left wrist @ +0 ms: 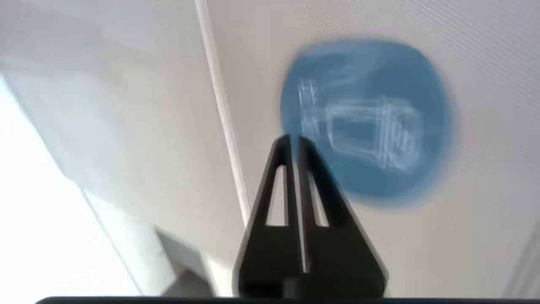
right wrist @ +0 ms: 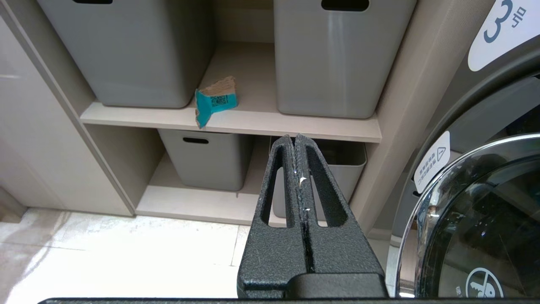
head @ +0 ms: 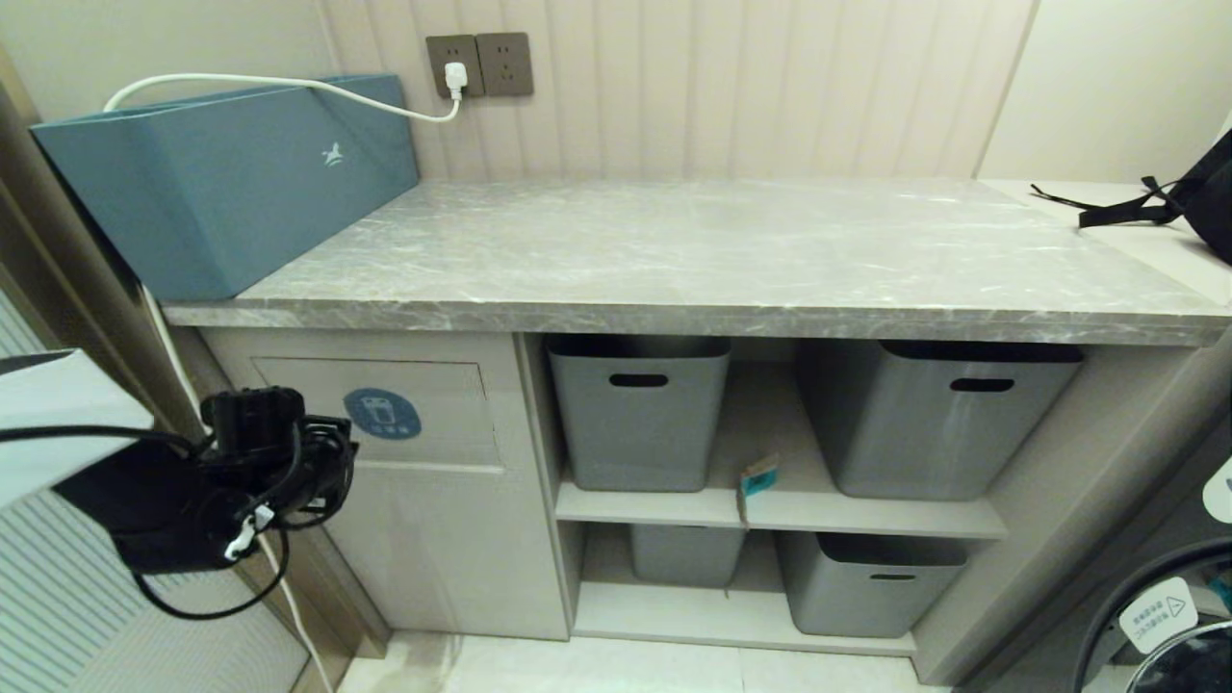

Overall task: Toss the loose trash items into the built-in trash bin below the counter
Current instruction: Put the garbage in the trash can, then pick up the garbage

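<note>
Teal paper scrap (head: 758,478) on shelf edge, at four o'clock from bin flap (head: 385,414): light, limp; pinch overhanging corner. Left gripper (left wrist: 295,141) and right gripper (right wrist: 294,141): fingers together, empty.

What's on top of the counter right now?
On the counter: a teal box at its left end and a black strapped bag at far right. No trash shows on it. The teal scrap lies on the shelf below.

Counter (head: 674,250): teal box (head: 221,183). Shelf (head: 780,510): grey tubs (head: 640,409), teal scrap (head: 758,478).
</note>
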You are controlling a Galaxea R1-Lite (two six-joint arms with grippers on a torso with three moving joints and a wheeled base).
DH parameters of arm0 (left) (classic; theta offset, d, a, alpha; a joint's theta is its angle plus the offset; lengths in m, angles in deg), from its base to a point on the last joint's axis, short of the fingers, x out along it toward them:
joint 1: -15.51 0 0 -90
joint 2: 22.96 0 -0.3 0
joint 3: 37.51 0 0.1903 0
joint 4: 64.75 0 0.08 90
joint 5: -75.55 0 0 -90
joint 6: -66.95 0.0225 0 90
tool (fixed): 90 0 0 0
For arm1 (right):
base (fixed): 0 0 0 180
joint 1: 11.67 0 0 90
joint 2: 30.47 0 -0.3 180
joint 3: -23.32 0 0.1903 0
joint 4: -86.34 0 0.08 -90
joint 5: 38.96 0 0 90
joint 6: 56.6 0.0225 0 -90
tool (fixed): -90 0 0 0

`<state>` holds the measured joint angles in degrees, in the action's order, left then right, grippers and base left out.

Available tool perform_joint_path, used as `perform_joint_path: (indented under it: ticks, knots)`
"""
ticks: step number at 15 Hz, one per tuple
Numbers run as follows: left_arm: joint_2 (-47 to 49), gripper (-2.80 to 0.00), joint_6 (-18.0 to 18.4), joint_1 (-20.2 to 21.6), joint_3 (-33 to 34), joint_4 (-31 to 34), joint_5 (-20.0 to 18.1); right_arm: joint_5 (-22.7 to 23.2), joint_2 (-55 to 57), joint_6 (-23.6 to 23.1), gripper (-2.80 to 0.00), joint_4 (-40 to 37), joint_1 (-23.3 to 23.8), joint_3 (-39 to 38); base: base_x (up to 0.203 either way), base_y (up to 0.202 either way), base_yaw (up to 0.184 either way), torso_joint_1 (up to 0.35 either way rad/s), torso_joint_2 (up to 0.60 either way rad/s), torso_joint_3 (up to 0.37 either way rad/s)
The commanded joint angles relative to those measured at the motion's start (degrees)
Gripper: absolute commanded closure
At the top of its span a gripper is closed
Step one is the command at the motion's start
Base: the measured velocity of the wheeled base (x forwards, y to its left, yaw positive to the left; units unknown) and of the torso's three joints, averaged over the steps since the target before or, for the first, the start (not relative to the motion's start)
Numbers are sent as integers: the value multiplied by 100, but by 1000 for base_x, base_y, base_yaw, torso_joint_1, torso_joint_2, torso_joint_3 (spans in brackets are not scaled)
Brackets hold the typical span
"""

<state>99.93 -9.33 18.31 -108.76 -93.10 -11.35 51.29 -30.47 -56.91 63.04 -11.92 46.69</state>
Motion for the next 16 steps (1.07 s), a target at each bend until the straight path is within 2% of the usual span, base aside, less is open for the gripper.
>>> perform_joint_path:
  ticks: [1, 5, 7, 9, 12, 14, 16]
  knots:
    - [-1059, 0, 82, 0, 717, -26, -11, 2, -9, -5, 0, 1, -2, 0, 0, 0, 0, 0, 0, 0]
    - [-2402, 0, 443, -13, 1900, -11, -65, 2, -7, -5, 0, -5, -2, 0, 0, 0, 0, 0, 0, 0]
    - [-3130, 0, 952, -21, 2604, -8, -227, 2, -9, -5, 0, 1, -2, 0, 0, 0, 0, 0, 0, 0]
    - [-3882, 0, 1985, -28, 3471, -4, -363, 2, -7, -5, 0, 1, -2, 0, 0, 0, 0, 0, 0, 0]
    - [-4946, 0, 3984, -33, 4461, 10, -785, 2, -3, -5, 0, 1, -2, 0, 0, 0, 0, 0, 0, 0]
    - [-5447, 0, 5376, -34, 4724, 111, -1196, 2, -4, -5, 0, 1, -2, 0, 0, 0, 0, 0, 0, 0]
    - [-5796, 0, 6429, -40, 4770, 282, -1522, 2, -9, -5, 0, 1, -2, 0, 0, 0, 0, 0, 0, 0]
